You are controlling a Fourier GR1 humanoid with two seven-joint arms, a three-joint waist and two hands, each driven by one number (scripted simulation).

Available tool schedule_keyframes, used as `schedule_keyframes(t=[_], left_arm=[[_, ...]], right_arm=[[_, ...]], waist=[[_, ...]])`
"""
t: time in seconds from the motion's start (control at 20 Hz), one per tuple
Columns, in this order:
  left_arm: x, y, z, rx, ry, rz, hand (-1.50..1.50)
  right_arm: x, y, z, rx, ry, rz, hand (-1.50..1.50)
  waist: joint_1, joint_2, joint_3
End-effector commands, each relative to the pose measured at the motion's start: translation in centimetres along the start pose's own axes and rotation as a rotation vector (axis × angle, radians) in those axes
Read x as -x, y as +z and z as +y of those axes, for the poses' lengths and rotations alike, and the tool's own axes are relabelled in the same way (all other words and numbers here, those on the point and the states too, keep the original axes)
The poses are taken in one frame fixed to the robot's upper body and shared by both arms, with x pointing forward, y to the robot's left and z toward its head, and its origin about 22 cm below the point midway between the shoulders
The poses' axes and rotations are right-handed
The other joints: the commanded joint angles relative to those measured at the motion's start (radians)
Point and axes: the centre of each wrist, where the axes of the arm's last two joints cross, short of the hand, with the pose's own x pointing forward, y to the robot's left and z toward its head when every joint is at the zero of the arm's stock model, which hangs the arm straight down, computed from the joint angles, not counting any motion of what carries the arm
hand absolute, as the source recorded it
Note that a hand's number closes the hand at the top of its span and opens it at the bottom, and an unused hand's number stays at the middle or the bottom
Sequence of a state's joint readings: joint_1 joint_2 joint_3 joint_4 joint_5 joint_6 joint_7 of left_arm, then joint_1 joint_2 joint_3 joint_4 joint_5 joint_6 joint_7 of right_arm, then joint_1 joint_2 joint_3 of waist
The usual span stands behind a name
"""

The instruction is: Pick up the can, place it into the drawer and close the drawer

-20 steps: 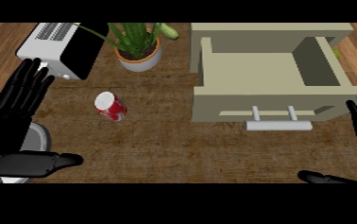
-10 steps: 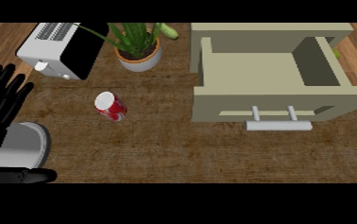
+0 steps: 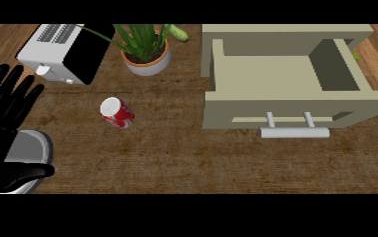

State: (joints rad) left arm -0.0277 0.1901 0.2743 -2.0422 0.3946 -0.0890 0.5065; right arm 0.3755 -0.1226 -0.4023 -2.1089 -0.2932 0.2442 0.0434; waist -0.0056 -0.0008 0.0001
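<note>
The red can (image 3: 117,113) stands upright on the wooden counter (image 3: 184,161), well apart from the left hand (image 3: 16,101), which rests at the left edge with fingers straight and spread, holding nothing. To the can's right stands the open drawer (image 3: 284,88).

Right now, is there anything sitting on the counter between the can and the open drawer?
Nothing visible does. The can stands on bare counter left of the open drawer. The potted plant and toaster stand farther back, off that line. The drawer's front wall with its handle is the only thing to lift over.
</note>
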Motion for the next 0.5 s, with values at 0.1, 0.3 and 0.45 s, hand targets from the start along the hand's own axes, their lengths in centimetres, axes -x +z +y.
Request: schedule_keyframes(t=[0.1,0.3,0.45], left_arm=[[-1.5,-2.5,0.1,-0.006,0.086,0.05,-1.5],[2.4,-2.4,-1.1,-0.007,0.09,0.055,-1.5],[1.7,-5.3,-1.1,0.0,0.076,0.08,-1.5]], right_arm=[[-1.8,0.8,-2.7,-0.002,0.008,-0.008,-1.5],[-0.2,2.0,-2.4,0.002,-0.006,-0.001,-1.5],[-0.6,1.3,-2.5,-0.002,-0.008,0.008,-1.5]], waist=[[-0.005,0.0,0.0],[-0.001,0.0,0.0],[-0.002,0.001,0.0]])
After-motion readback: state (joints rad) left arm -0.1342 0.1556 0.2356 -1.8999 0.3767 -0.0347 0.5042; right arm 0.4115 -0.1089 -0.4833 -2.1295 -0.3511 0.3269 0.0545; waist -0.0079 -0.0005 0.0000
